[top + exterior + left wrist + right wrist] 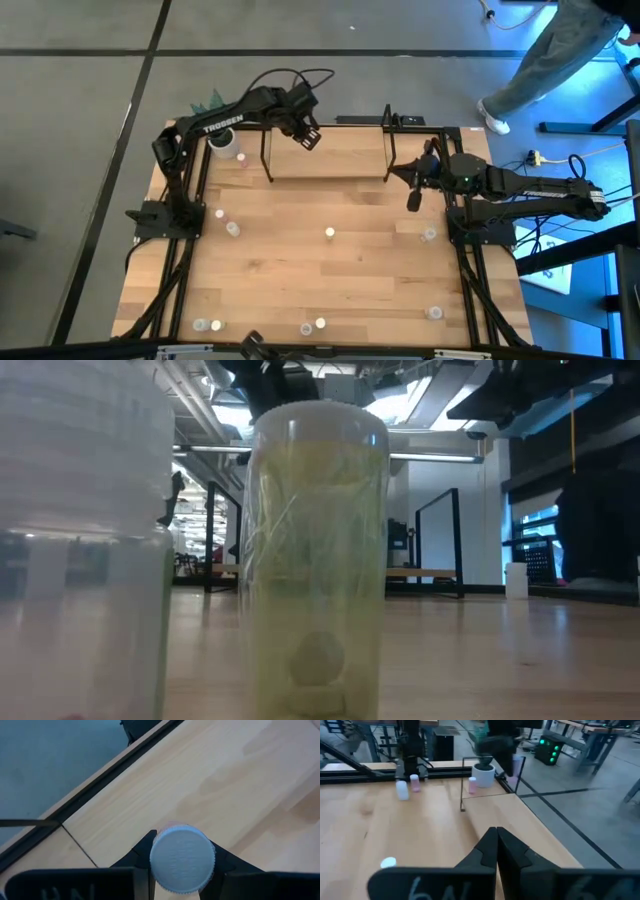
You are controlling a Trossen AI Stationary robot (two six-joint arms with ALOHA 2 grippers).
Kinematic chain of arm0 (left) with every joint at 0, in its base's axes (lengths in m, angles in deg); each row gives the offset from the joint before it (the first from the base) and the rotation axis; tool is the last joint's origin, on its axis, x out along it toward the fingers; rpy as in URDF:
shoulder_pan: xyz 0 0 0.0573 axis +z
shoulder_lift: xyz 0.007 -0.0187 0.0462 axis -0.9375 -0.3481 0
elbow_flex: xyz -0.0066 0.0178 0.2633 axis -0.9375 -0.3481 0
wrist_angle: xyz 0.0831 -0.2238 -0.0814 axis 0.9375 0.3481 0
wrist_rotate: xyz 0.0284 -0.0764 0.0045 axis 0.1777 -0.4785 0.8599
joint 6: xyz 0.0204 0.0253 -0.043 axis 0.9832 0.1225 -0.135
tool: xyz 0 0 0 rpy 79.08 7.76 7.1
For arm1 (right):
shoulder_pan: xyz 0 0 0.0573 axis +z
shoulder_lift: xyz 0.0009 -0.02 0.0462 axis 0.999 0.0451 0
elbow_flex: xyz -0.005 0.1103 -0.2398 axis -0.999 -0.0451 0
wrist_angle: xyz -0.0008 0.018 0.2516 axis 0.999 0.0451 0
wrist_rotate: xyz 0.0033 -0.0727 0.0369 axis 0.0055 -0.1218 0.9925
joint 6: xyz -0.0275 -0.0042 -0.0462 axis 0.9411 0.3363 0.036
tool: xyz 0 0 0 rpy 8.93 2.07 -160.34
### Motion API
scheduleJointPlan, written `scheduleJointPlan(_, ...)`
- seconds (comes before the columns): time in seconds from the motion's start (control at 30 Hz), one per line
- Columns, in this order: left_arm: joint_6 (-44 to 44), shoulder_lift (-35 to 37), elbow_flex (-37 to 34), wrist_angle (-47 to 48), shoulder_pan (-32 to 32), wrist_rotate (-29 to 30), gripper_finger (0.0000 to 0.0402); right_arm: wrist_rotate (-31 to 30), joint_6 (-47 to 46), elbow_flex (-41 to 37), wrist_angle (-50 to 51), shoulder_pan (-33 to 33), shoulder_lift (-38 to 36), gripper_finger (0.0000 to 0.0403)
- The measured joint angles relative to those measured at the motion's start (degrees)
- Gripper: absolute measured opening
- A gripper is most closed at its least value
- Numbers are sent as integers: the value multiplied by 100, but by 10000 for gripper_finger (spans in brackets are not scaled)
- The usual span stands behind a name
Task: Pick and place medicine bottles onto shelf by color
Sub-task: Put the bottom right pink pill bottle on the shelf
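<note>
Carrying: left gripper [182, 870] clamps a white-capped bottle [182, 865] (shelf [240, 785] board directly beneath); we lower squarely before releasing.

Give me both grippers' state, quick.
Left gripper: shut on a white-capped medicine bottle, over the shelf.
Right gripper: shut, empty.

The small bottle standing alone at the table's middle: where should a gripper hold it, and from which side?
Probably take the small bottle across its cap and upper body, coming straight down from above. It stands upright, round top facing up, with bare table all around, so fingers fit on either side.
</note>
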Motion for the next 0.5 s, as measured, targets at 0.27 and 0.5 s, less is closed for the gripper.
scheduleJointPlan(0.27,-37,-4,-272,-251,156,2,82,0,0,0,16,0,0,6)
scheduleJointPlan(0.5,640,-16,-310,-541,157,2,82,0,0,0,19,0,0,6)
